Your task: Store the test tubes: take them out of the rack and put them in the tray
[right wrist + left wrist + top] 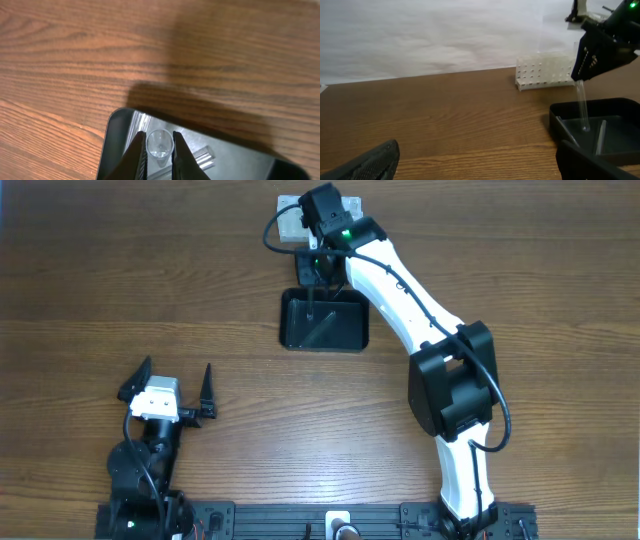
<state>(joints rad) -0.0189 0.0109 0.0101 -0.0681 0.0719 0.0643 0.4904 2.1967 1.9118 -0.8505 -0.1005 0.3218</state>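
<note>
My right gripper [318,272] hangs over the black tray [298,336], shut on a clear test tube [581,106] held upright, its lower end down inside the tray. In the right wrist view the tube's open mouth [160,142] sits between the fingers [137,152] above the tray floor. Another clear tube [601,136] lies flat in the tray [559,119]. The white rack [543,73] stands on the far side of the tray, partly hidden by the right arm in the top view. My left gripper [175,385] rests open near the table's front left, far from the tray.
The wooden table [150,270] is bare between the left gripper and the tray. The right arm [400,300] slants across the right half of the table. A pale wall [420,35] rises behind the table's far edge.
</note>
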